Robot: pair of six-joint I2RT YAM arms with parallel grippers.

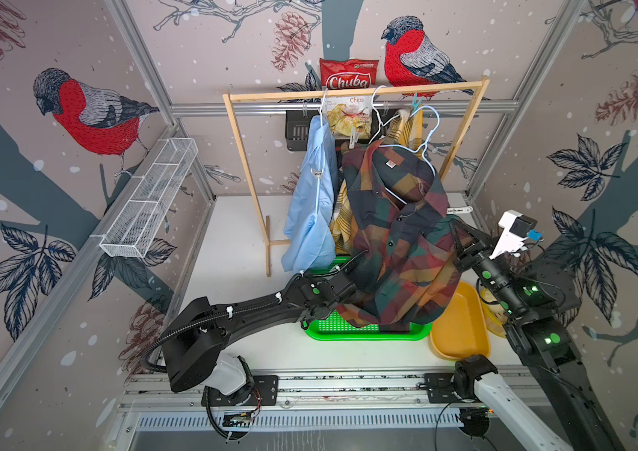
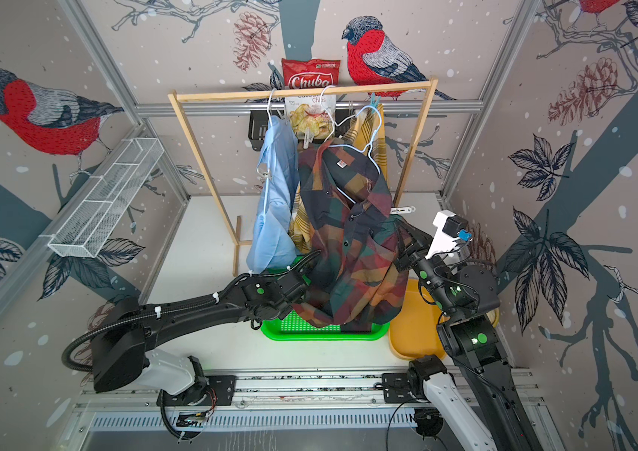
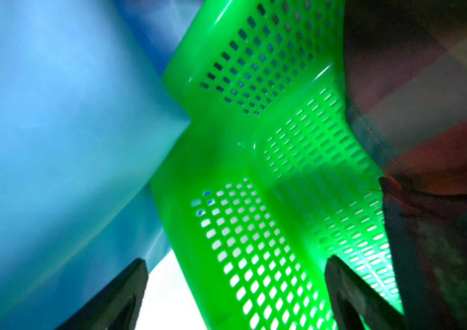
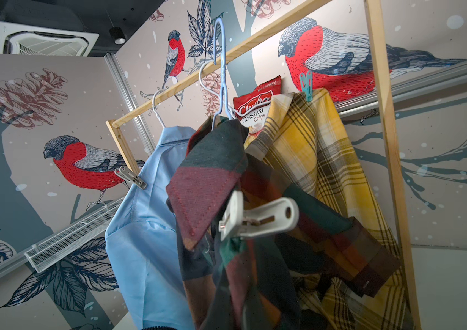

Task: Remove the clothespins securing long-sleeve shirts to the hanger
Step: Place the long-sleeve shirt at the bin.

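Three long-sleeve shirts are on wire hangers: light blue and mustard plaid hang from a wooden rail [image 1: 356, 93], and dark plaid [image 1: 399, 250] has its hook off the rail, in front. The dark one is drawn forward and slants. A white clothespin [image 4: 258, 218] grips its shoulder, and it also shows in a top view [image 1: 460, 210]. A grey clothespin [image 4: 131, 177] is on the light blue shirt and a light blue clothespin [image 4: 306, 83] is on the mustard one. My right gripper [image 1: 461, 244] is shut on the dark shirt's edge, fingers hidden by cloth. My left gripper [image 3: 235, 285] is open, empty, over the green basket [image 3: 255, 160], under the dark shirt.
A yellow tray [image 1: 462, 328] lies right of the green basket [image 1: 364, 332]. A chip bag [image 1: 348, 76] and a black basket [image 1: 298, 132] hang behind the rail, with another white clothespin [image 1: 353, 138] below the bag. A white wire shelf [image 1: 149, 199] lines the left wall.
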